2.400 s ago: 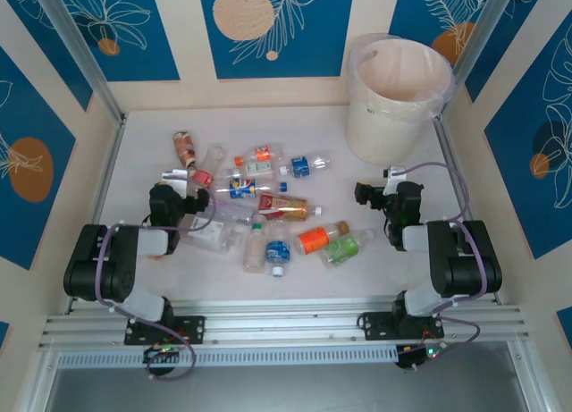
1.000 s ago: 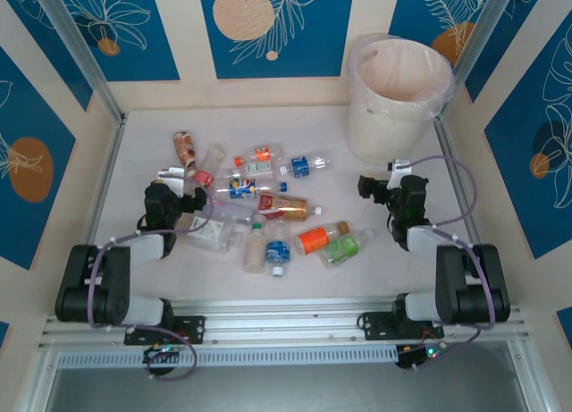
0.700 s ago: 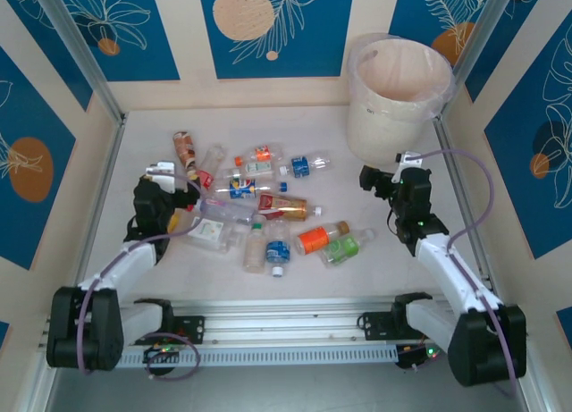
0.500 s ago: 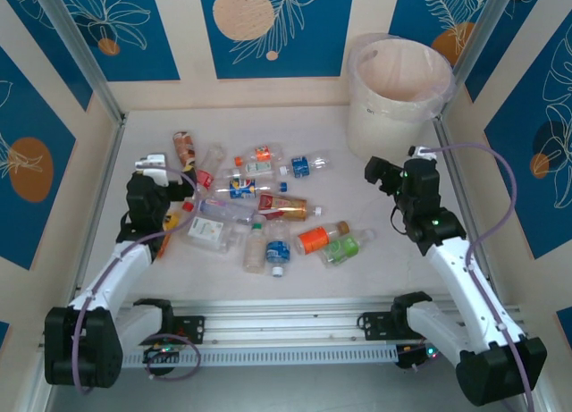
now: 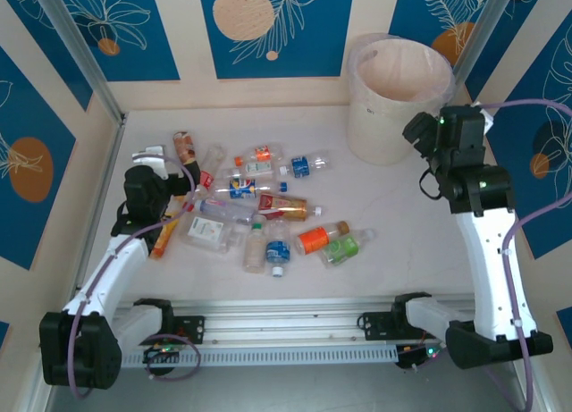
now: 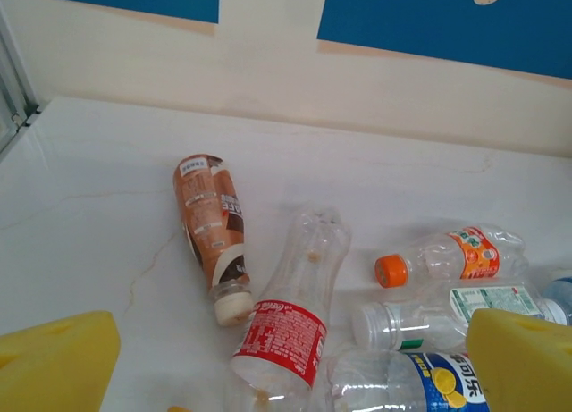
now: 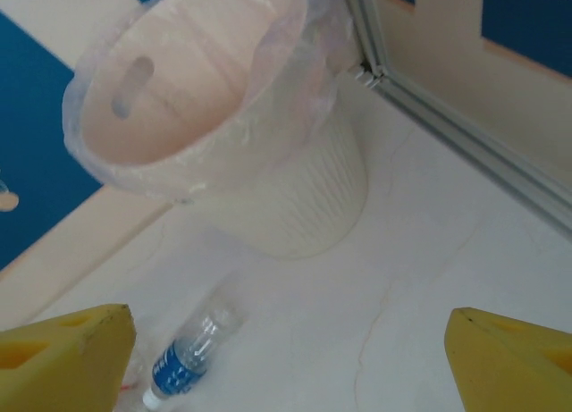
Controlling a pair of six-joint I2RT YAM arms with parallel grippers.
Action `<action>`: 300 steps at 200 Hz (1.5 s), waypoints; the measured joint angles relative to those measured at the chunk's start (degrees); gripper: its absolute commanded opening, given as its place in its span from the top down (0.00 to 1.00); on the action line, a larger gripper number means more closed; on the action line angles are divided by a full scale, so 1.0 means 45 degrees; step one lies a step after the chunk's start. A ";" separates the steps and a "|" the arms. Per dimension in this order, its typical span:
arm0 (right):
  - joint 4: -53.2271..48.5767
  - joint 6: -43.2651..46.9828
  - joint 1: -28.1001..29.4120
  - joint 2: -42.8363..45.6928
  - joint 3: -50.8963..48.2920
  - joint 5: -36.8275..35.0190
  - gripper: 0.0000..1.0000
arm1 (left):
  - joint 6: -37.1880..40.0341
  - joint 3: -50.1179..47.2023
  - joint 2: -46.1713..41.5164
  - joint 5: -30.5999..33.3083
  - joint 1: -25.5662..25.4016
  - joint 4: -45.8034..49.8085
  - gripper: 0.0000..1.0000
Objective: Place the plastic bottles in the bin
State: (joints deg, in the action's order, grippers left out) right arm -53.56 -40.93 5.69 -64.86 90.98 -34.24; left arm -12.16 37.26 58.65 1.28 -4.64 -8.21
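Observation:
Several plastic bottles point(image 5: 259, 206) lie scattered on the white table. My left gripper point(image 5: 168, 166) hovers open at the left end of the pile. Between its yellow pads point(image 6: 63, 363) a clear red-label bottle point(image 6: 290, 327) rests on the table, untouched by them. A brown bottle point(image 6: 210, 220) is to the left of it and an orange-cap bottle point(image 6: 447, 258) to the right. My right gripper point(image 5: 420, 126) is raised beside the bin point(image 5: 357, 63), open and empty. Its wrist view looks down on the bin point(image 7: 304, 197) and a blue-label bottle point(image 7: 183, 363).
A blue-label bottle point(image 5: 317, 238) and a clear green-cap bottle point(image 5: 344, 247) lie nearest the front. Metal frame rails point(image 5: 98, 189) line the table's sides, one rail point(image 7: 465, 135) close behind the bin. Bare tabletop point(image 5: 402, 215) stretches in front of the bin.
Both arms have stretched out from folded poses. The right gripper rose and swung back-right to the bin's side. The left gripper shifted back-left along the pile. No bottle moved.

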 measured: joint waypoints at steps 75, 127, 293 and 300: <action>-0.0627 0.0821 -0.1710 -0.4439 0.3419 0.1190 0.15 | -0.0233 0.0204 0.0010 -0.0359 -0.0078 0.0126 0.01; -0.0413 0.0427 -0.1341 -0.4881 0.3395 0.0840 0.23 | -0.0869 0.1234 0.1331 -0.0442 -0.0729 0.0165 0.01; 0.3774 0.0000 -0.1156 -0.4133 0.0068 0.0699 0.26 | -0.4133 1.9132 1.3134 -0.0903 -0.5790 0.5042 0.01; 0.3983 -0.0029 -0.1156 -0.4133 -0.0029 0.0695 0.27 | -0.4201 1.9472 1.3425 -0.0996 -0.5838 0.5260 0.01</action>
State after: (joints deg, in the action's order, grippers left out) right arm -35.64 -41.06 0.49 -83.46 90.85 -31.11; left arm -31.07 124.88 119.07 -3.20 -30.92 15.46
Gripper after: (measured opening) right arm 0.743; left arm 0.995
